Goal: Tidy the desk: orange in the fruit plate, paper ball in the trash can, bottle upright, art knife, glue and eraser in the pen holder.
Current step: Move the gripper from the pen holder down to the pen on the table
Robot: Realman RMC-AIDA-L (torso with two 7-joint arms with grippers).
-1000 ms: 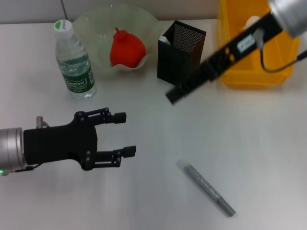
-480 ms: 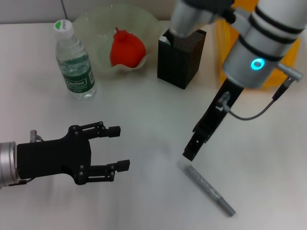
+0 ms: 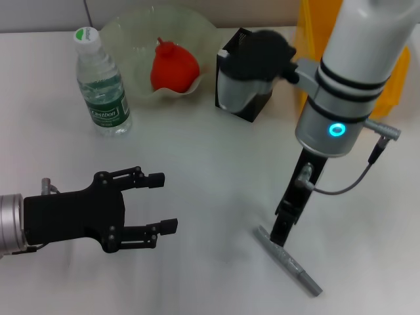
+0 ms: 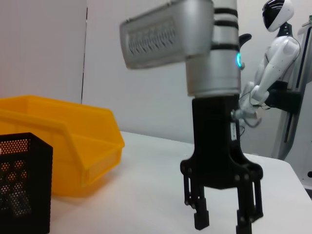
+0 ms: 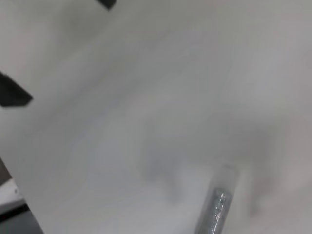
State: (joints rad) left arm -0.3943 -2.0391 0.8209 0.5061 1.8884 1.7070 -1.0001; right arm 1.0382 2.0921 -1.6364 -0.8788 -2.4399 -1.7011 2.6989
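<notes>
Nearest you, toward the table's (image 3: 210, 151) front edge, a grey pen-like tool (image 3: 289, 260) lies flat. Your right gripper (image 3: 283, 230) points straight down at its far end, fingers apart, not holding it. Your left gripper (image 3: 161, 202) hovers near the front left corner, jaws apart and empty, with bare table between the two. Farther back, the bottle (image 3: 100, 83) stands upright at the left. Beside it the fruit plate (image 3: 128, 36) holds the orange (image 3: 173, 67). The pen holder (image 3: 246, 75) stands just right of the plate, contents unclear. The trash can (image 3: 316, 26) sits at the far right, mostly hidden by your right arm.
</notes>
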